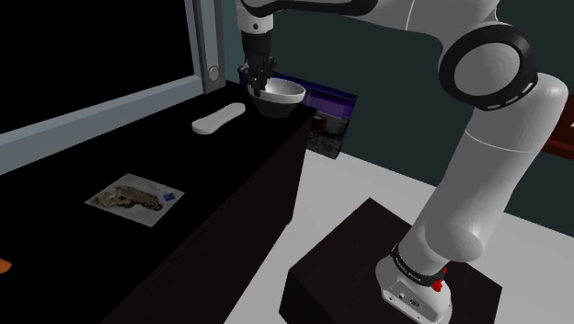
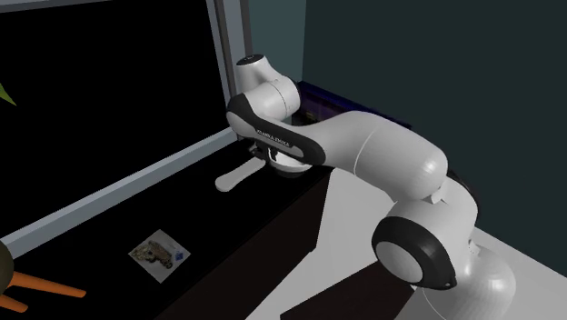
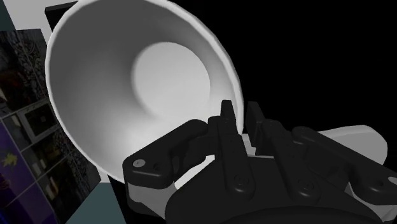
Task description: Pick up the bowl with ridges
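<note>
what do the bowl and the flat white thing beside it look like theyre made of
The bowl: smooth matte white inside, dark outside in the shoulder view. Soft shading without sharp glints suggests ceramic or plastic; I cannot tell which. The flat white thing: plain untextured white with rounded edges; its look leaves the material open.

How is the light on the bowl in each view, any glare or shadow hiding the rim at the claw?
Shoulder view: dim, yet the bowl shows pale against the dark table. Wrist view: soft shading, no glare, rim plain at the claw. Second exterior view: the arm covers most of the bowl.
</note>
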Available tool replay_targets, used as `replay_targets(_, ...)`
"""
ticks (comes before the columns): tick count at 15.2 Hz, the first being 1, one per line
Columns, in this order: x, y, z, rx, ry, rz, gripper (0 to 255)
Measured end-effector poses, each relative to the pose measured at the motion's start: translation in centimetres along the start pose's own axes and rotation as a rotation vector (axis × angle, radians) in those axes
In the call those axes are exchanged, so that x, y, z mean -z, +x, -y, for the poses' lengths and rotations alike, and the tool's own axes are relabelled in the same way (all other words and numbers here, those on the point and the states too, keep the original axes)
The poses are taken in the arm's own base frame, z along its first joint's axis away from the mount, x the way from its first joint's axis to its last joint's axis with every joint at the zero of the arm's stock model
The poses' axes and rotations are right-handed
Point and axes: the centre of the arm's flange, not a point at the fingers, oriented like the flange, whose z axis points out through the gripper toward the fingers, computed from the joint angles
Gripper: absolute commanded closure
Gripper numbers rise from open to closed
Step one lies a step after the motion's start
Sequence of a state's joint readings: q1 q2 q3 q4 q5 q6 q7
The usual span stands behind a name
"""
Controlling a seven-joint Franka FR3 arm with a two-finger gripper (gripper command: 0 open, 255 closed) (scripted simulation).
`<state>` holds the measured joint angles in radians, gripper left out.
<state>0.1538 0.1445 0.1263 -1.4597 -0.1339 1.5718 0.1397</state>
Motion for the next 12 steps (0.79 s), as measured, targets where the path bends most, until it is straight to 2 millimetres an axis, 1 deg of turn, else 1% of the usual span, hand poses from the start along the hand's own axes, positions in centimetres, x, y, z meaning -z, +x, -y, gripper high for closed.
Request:
replay_targets(10, 5.3, 0.0, -0.7, 0.0, 0.0, 0.0, 255)
replay_targets(12, 6.0, -0.1, -0.7, 0.0, 0.0, 0.0, 255)
